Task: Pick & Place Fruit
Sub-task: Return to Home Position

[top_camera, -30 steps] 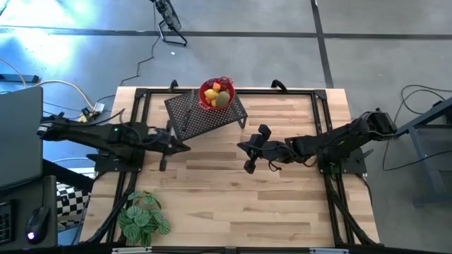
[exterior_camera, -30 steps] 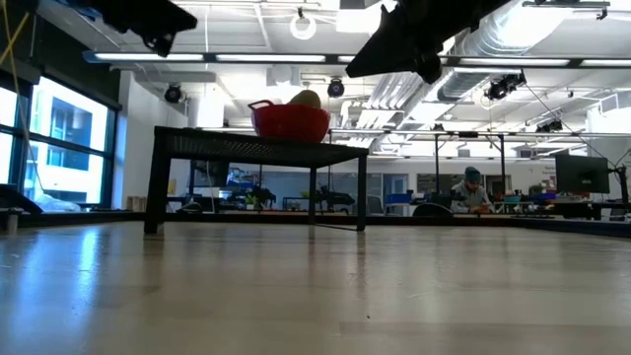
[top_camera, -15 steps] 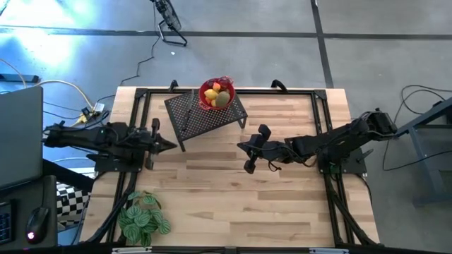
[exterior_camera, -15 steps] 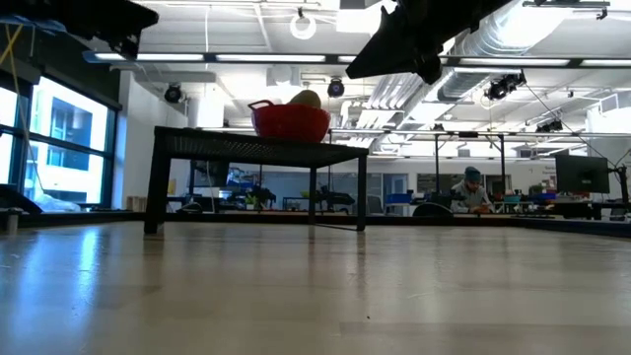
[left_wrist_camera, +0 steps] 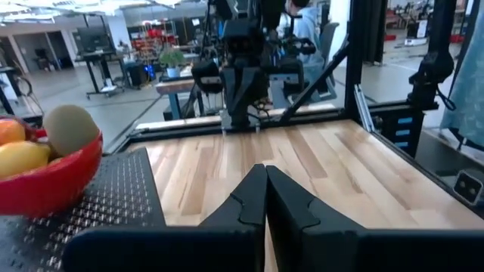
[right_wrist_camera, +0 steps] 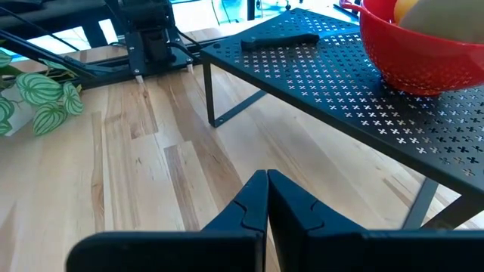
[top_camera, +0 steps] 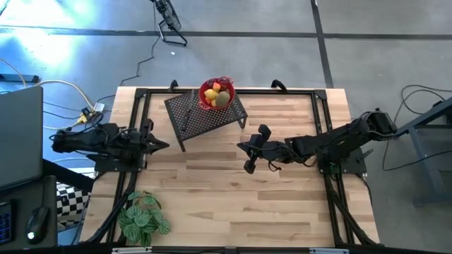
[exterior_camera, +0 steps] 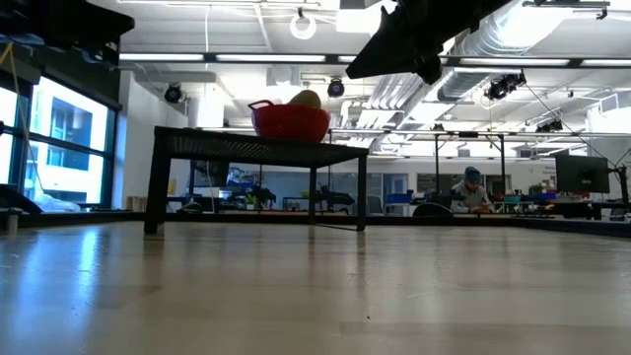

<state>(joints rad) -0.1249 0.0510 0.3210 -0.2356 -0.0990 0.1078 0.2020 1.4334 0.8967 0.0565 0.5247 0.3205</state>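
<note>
The fruit [top_camera: 217,95] lies heaped in a red mesh bowl [top_camera: 205,101] on a black perforated stand [top_camera: 205,116] at the table's far middle. In the left wrist view an olive-green piece [left_wrist_camera: 70,130], a yellow one [left_wrist_camera: 23,159] and an orange one [left_wrist_camera: 9,130] show above the bowl's rim. My left gripper [top_camera: 167,145] is shut and level near the table's left edge, short of the stand, holding nothing. My right gripper [top_camera: 241,147] hangs shut over the table's middle, pointing at the stand [right_wrist_camera: 340,75], also holding nothing.
A green leafy plant [top_camera: 141,219] lies at the near left corner. A dark frame [top_camera: 321,106] runs round the table's edges. A flat dark piece [right_wrist_camera: 280,41] lies on the stand's top. Bare wood [top_camera: 233,204] stretches across the near half. A person [exterior_camera: 473,187] sits far off in the room.
My left gripper has drawn back toward the table's left edge, away from the stand, keeping its height and staying shut. The bowl, fruit and stand are as they were.
</note>
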